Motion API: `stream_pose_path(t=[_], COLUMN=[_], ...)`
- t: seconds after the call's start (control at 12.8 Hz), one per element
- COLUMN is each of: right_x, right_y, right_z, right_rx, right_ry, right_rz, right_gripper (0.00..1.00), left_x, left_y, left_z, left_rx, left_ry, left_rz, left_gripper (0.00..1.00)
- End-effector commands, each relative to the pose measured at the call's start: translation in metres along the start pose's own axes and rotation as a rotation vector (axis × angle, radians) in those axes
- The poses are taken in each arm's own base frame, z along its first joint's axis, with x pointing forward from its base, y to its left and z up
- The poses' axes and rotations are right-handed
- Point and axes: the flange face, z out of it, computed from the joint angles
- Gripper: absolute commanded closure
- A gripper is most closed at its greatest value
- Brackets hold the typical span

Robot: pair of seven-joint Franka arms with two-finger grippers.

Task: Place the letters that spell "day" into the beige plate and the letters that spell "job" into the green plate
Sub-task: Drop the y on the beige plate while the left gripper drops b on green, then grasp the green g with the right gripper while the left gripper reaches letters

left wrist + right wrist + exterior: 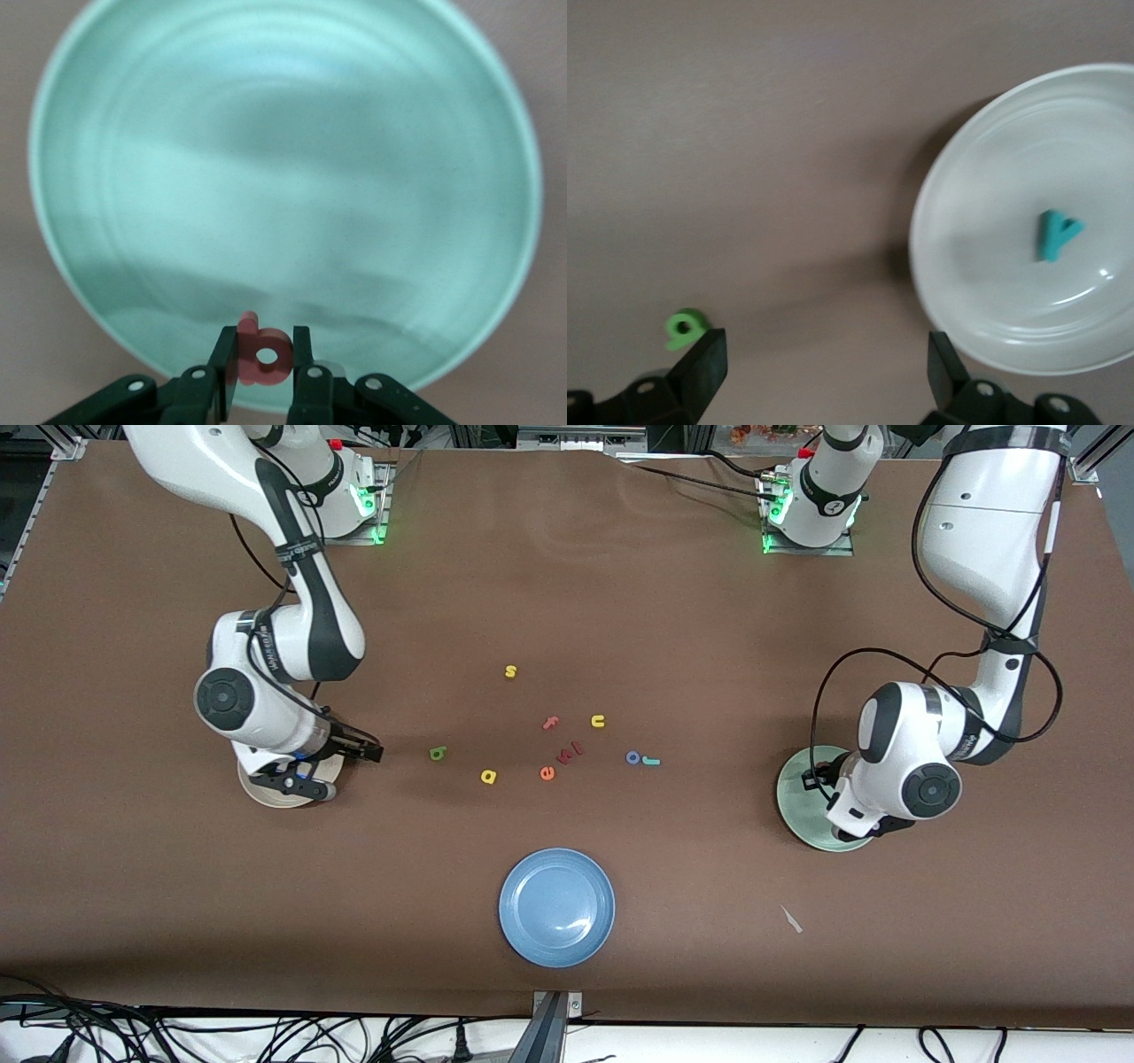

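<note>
My left gripper (265,361) is shut on the salmon-pink b (280,341) and holds it upright over the rim of the green plate (283,159), whose edge (791,797) shows under the left wrist. My right gripper (824,372) stands open over bare table beside the beige plate (983,292), and nothing is between its fingers. The teal y (1054,235) lies in that plate. The green d (437,754) and the yellow a (488,777) lie on the table toward the middle. The blue o (633,757) and the teal j (652,761) lie side by side, toward the left arm's end.
A blue plate (556,906) sits near the front edge. Loose letters lie mid-table: a yellow s (510,671), a pink f (550,723), a yellow u (598,721), an orange e (547,773) and red ones (570,752). A white scrap (791,919) lies near the front.
</note>
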Motion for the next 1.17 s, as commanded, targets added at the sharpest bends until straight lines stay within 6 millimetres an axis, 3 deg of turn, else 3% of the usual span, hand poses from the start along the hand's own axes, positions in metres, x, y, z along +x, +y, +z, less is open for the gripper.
stream_pose_path(t=[0.0,0.08,0.16,0.47,0.7,1.09], right_x=[0.002,0.001,-0.002,-0.012,-0.025,-0.036], right_y=[-0.036,-0.047,-0.057,-0.078,-0.099,-0.096], right_z=[0.013,0.021,0.028,0.048,0.066,0.087], right_rx=[0.046,0.056,0.058,0.058,0.054,0.070], right_ry=[-0.021,-0.028,-0.022,-0.003,0.012,0.049], right_rz=[0.075,0.098,0.114,0.171,0.207,0.215], right_gripper=[0.00,0.00,0.00,0.00,0.00,0.00], left_x=[-0.014,-0.014,-0.014,-0.022,-0.034,-0.064], left_y=[-0.007,-0.007,-0.007,-0.005,0.010,0.084], left_z=[-0.003,-0.005,-0.006,-0.044,-0.069,-0.080], left_rx=[0.012,0.011,0.011,-0.003,-0.027,-0.085], left_ry=[0.021,0.024,0.024,0.054,0.081,0.076], left_rz=[0.033,0.031,0.031,0.020,-0.021,-0.187], left_gripper=[1.00,0.70,0.01,0.00,0.00,0.00])
